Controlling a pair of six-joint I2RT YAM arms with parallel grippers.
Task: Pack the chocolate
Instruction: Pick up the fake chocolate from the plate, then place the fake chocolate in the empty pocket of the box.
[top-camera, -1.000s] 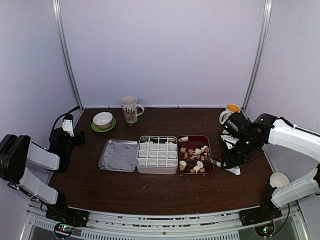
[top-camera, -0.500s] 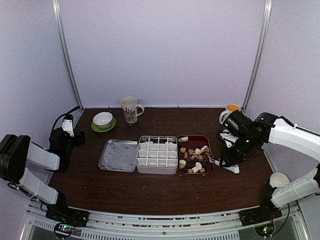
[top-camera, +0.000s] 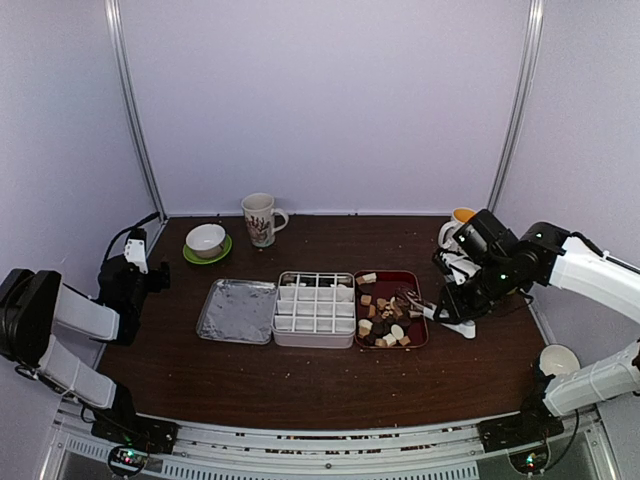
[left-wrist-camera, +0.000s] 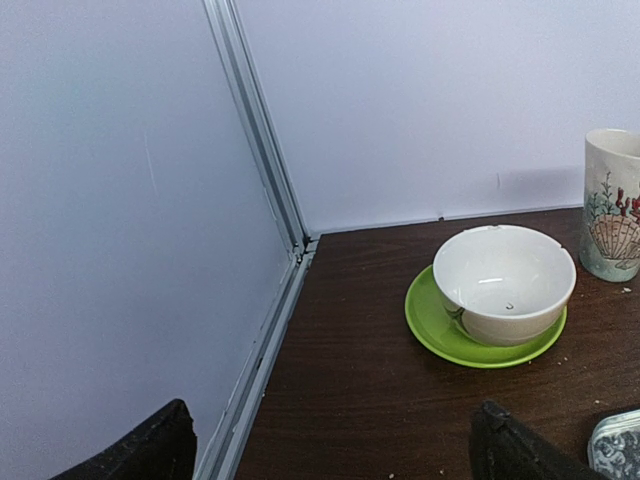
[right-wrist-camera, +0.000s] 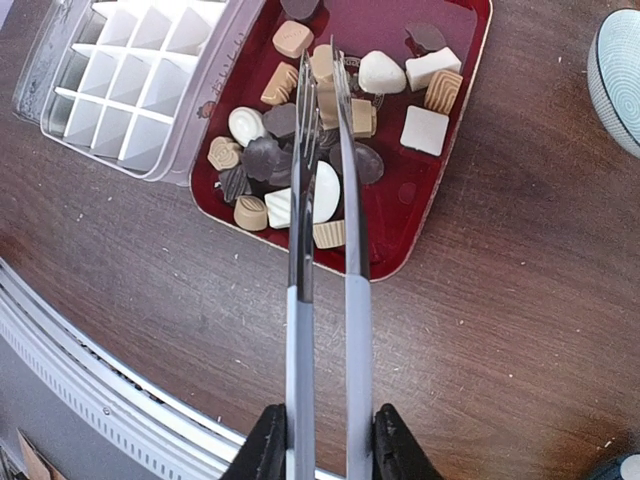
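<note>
Packing has begun — as far as the views show, only the back row of the white divided box (right-wrist-camera: 205, 130) holds pieces. The chocolate (right-wrist-camera: 262, 158), in dark, tan and white pieces, lies heaped in the dark red tray (right-wrist-camera: 405, 205). The tray sits right of the middle of the table (top-camera: 300, 385), touching the box's right side.

The right pincer (right-wrist-camera: 328, 450) is clamped on the handles of the metal tongs (right-wrist-camera: 298, 340). The blades are drawn near together, with their tips over the far half of the tray among tan pieces. Whether a piece is caught between the tips I cannot tell.

The left pincer (left-wrist-camera: 330, 450) has its fingers wide apart and holds nothing. It sits by the table's left edge, facing a white bowl (left-wrist-camera: 505, 280) on a green saucer (left-wrist-camera: 440, 335).

What is left, in my judgement, is most of the packing — lifting each piece across and filling the empty cells.
</note>
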